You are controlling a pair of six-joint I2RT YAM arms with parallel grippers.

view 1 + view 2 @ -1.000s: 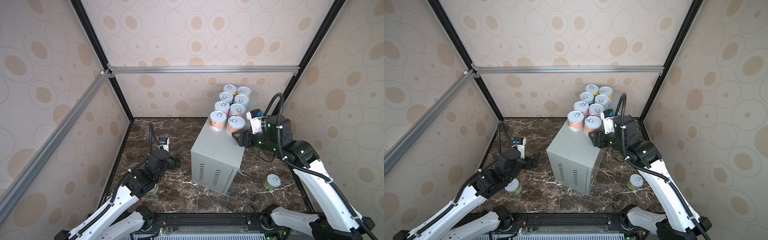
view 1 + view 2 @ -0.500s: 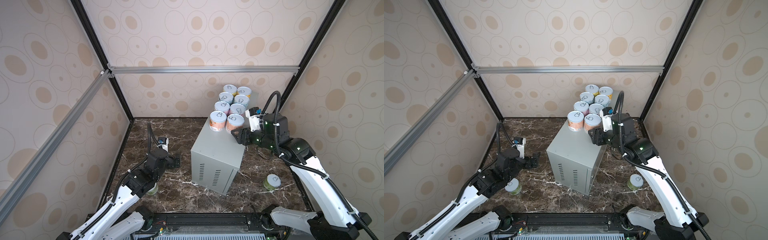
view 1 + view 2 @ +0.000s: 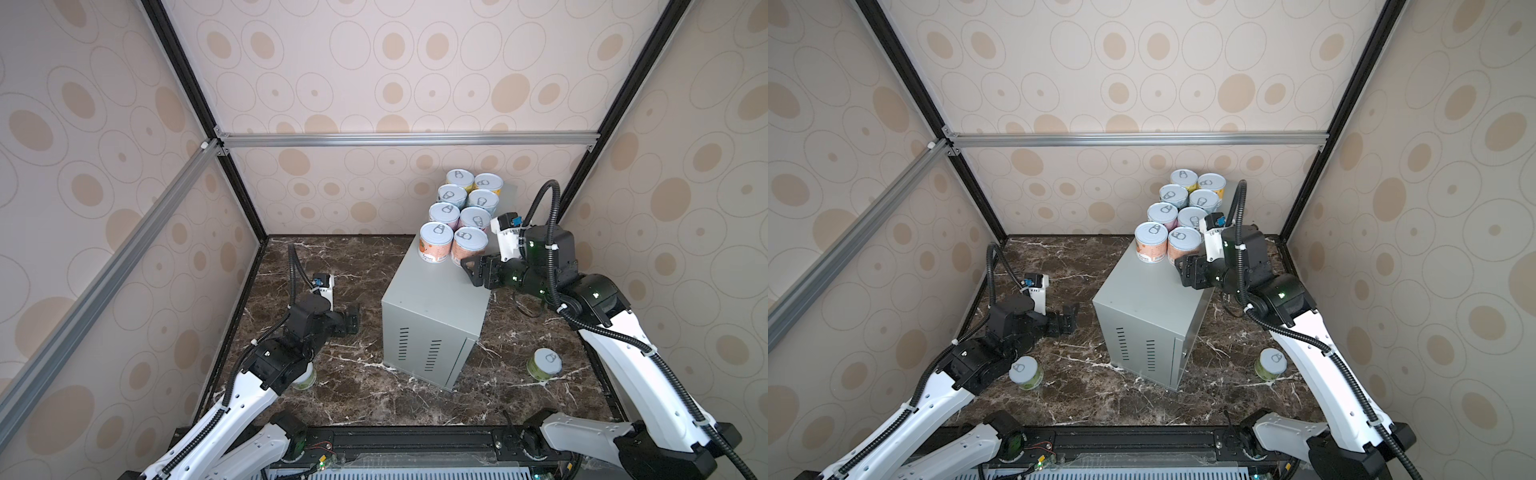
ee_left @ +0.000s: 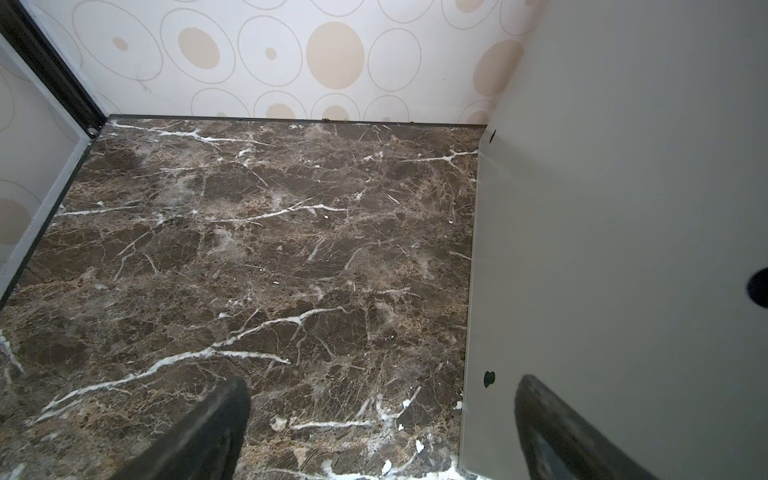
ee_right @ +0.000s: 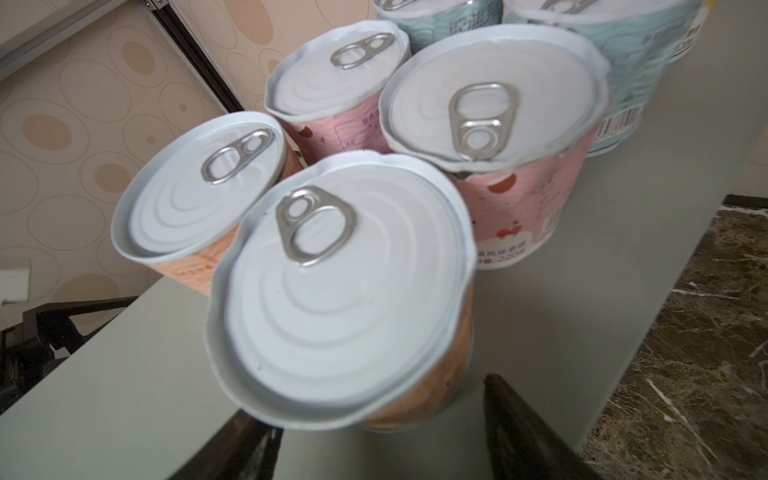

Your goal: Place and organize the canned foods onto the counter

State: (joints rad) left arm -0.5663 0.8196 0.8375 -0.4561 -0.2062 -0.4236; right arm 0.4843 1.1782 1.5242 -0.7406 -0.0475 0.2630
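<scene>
The counter is a tall grey box with several cans in two rows at its far end. The nearest one, a salmon can, stands upright beside another salmon can. My right gripper is open just in front of it, its fingers astride the can's base with a gap showing. My left gripper hangs open and empty well above the marble, beside the counter's side wall.
Two green cans stand on the dark marble floor. One green can is near the right arm. The other green can is partly under the left arm. Patterned walls close in on three sides.
My right gripper's jaws have opened off the nearest salmon can, which stays standing on the counter. The left arm has barely moved.
</scene>
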